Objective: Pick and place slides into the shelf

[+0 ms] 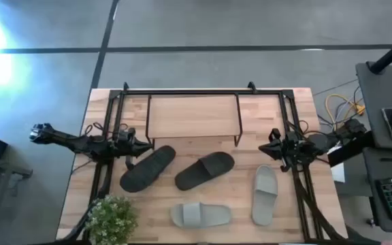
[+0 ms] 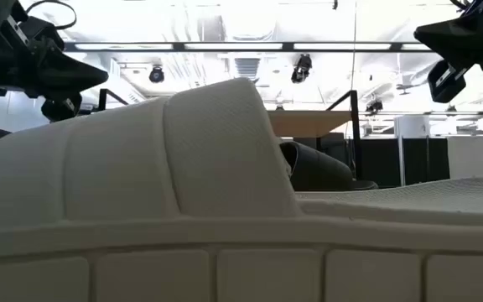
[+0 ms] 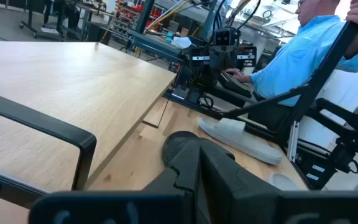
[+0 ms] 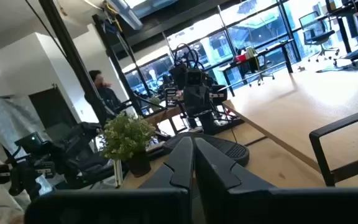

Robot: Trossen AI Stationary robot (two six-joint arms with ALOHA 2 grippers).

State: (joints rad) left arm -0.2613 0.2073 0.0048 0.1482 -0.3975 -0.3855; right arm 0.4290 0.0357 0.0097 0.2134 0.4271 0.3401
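High view: the shelf (image 1: 192,116), a pale wood plank on thin black wire legs, stands at the back of the desk (image 1: 318,170). In front of it lie four slides with wide straps: two dark ones side by side, the left dark slide (image 1: 147,168) and right dark slide (image 1: 205,170), both slanted; a pale slide (image 1: 201,215) lies near the front edge and another pale slide (image 1: 265,194) lies lengthwise at the right. A plant (image 1: 111,218) sits at the front left corner. The left gripper (image 1: 143,144) hangs just beside the left dark slide's end; the right gripper (image 1: 272,147) hangs above the lengthwise pale slide.

Low view: a pale ribbed slide (image 2: 183,201) fills the foreground, with a dark slide (image 2: 317,168) behind it.

Left wrist view: the fingers (image 3: 185,168) appear together.

Right wrist view: the fingers (image 4: 194,162) appear together.
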